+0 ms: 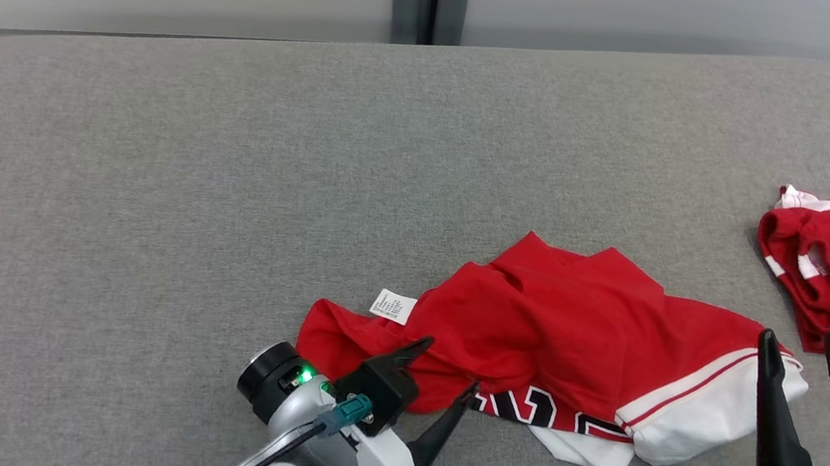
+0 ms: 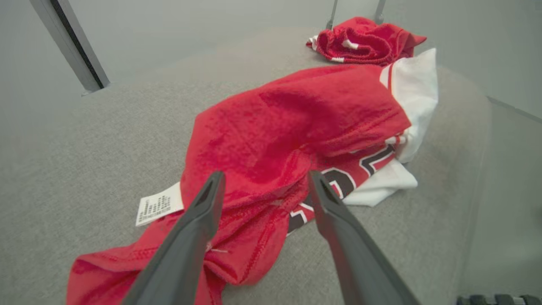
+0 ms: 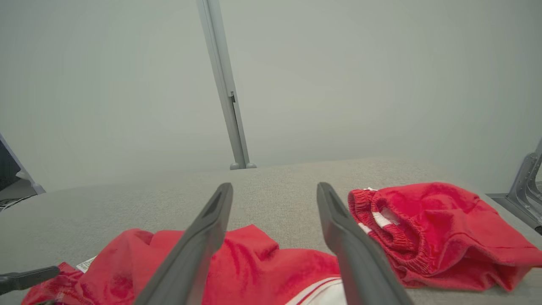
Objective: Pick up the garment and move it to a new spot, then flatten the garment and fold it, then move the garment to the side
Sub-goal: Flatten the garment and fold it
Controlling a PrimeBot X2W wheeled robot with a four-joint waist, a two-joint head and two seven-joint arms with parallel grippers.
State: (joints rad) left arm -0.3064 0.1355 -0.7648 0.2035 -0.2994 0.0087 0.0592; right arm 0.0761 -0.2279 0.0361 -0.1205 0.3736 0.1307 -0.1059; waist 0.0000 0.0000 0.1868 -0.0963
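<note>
My left gripper (image 1: 449,364) is sitting nearest the lens, at the bottom of the head view and left of centre. Its two long dark fingers are spreading wide and gripping nothing. They are pointing up and to the right into the near end of the crumpled red jersey with white trim and black-and-white lettering (image 1: 554,321). The jersey is lying on the grey fabric-covered table (image 1: 233,163) in the lower middle of the frame.

Its long axis is running across the picture, from a bunched red end at my left fingers to a white-banded end in the lower right. There my right gripper (image 1: 801,336) is standing upright just beside that white band, its jaws equally wide and empty. I am judging the left arm the nearer one, since its tips are overlapping the cloth, though I cannot tell whether they are touching it.

In the left wrist view my fingers are straddling a stitched red fold, with a white care label (image 2: 160,209) just to their left. The head view is leaving that stitching too small to read. The right wrist view is looking low across the jersey's top. At its right it is picking out the elastic waistband of a second bunched red garment (image 3: 432,228), which is lying apart from the jersey.
</note>
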